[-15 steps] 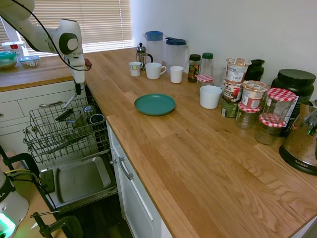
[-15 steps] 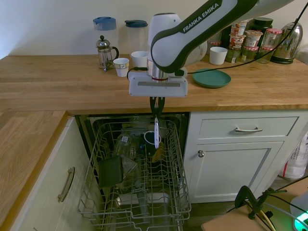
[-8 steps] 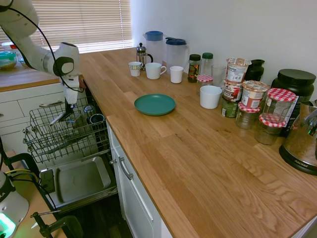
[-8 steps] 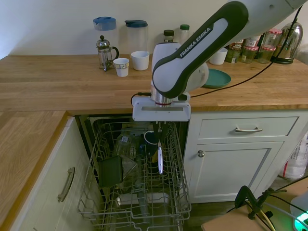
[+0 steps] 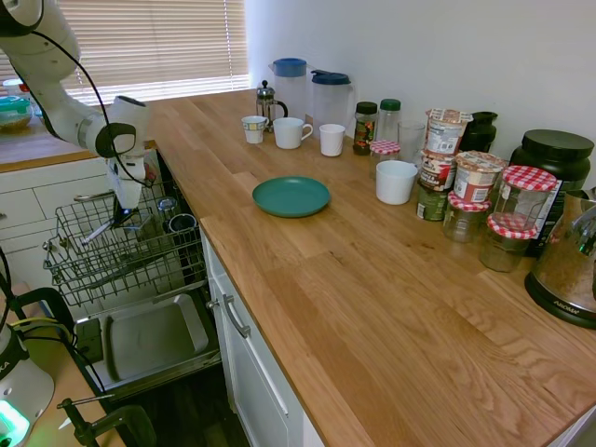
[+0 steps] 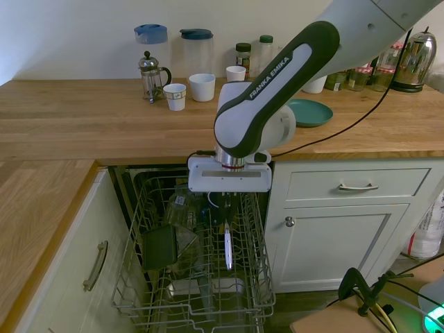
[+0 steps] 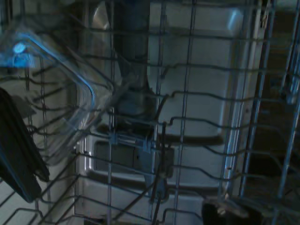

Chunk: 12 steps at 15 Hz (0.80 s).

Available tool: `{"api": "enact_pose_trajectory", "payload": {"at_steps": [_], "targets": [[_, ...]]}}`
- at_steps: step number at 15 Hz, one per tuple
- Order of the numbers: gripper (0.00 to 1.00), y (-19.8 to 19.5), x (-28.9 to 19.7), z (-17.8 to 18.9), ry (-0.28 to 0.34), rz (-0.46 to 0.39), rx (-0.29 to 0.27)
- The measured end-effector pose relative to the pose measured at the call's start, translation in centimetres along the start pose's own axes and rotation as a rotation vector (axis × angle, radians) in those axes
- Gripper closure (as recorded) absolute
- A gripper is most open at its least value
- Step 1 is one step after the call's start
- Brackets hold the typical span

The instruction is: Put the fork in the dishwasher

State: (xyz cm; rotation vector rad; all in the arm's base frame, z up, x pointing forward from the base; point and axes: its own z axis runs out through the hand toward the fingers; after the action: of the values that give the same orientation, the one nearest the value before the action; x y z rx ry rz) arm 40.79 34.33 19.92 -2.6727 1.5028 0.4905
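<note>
The dishwasher stands open below the wooden counter, its grey wire rack (image 5: 102, 265) (image 6: 139, 277) pulled out over the dropped door (image 5: 154, 335). My gripper (image 5: 118, 216) (image 6: 225, 216) has come down into the rack's upper part and is shut on the fork (image 5: 95, 234) (image 6: 227, 248). The fork is slim and silvery and juts out at a slant from the fingers between the wires. Its lower end is inside the rack, and I cannot tell whether it touches anything. The wrist view shows rack wires (image 7: 187, 122), a clear plastic container and a dark flat item above the door lining.
In the rack lie a clear plastic container (image 6: 182, 208) (image 7: 56, 93) and a dark flat item (image 6: 159, 246). A green plate (image 5: 291, 196), mugs, jugs and jars stand on the counter. White cabinet fronts with metal handles (image 6: 357, 186) flank the dishwasher.
Over the last second the arm has lowered with the fork from counter height down into the rack. The fork's tip now sits deeper among the wires.
</note>
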Motion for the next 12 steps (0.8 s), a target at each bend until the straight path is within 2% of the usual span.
{"api": "enact_pose_trajectory", "payload": {"at_steps": [7, 12], "targets": [[1.0, 0.7, 2.2, 6.9, -0.076, 0.016, -0.046], [1.0, 0.4, 4.0, 8.8, -0.092, 0.033, -0.049]]}}
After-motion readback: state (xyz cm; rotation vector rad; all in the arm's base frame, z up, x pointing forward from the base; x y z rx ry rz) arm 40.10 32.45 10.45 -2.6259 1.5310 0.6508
